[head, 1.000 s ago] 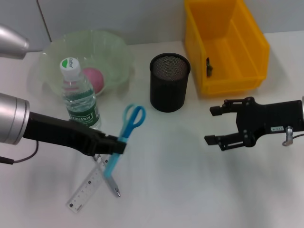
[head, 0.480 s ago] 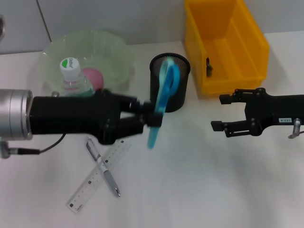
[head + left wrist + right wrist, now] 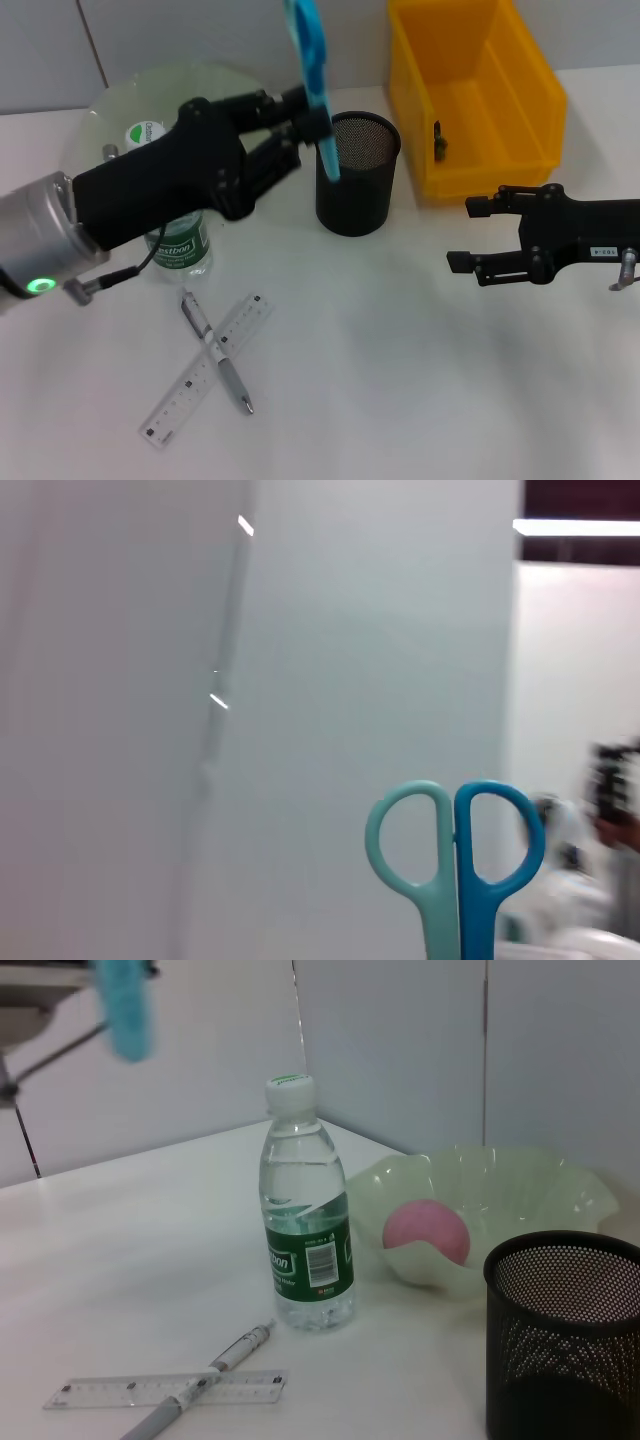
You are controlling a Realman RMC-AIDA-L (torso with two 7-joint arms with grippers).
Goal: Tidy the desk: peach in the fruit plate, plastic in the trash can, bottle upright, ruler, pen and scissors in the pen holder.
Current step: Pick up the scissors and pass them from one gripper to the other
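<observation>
My left gripper (image 3: 310,118) is shut on the blue scissors (image 3: 312,60), holding them upright, blades down, high above the desk near the black mesh pen holder (image 3: 358,180). Their handles (image 3: 455,860) show at the bottom of the left wrist view. The bottle (image 3: 305,1220) stands upright beside the green fruit plate (image 3: 500,1195), which holds the pink peach (image 3: 427,1232); the left arm hides the peach in the head view. The clear ruler (image 3: 205,370) and the pen (image 3: 215,350) lie crossed on the desk. My right gripper (image 3: 465,235) hovers open, right of the holder. No plastic shows.
The yellow bin (image 3: 475,90) stands at the back right with a small dark item (image 3: 438,140) on its inner wall. My left arm (image 3: 120,210) stretches across the bottle (image 3: 178,248) and the plate (image 3: 120,95). A grey wall runs behind the desk.
My left gripper raised the scissors it already held and carried them back and right to the pen holder. The right gripper drew back slightly to the right.
</observation>
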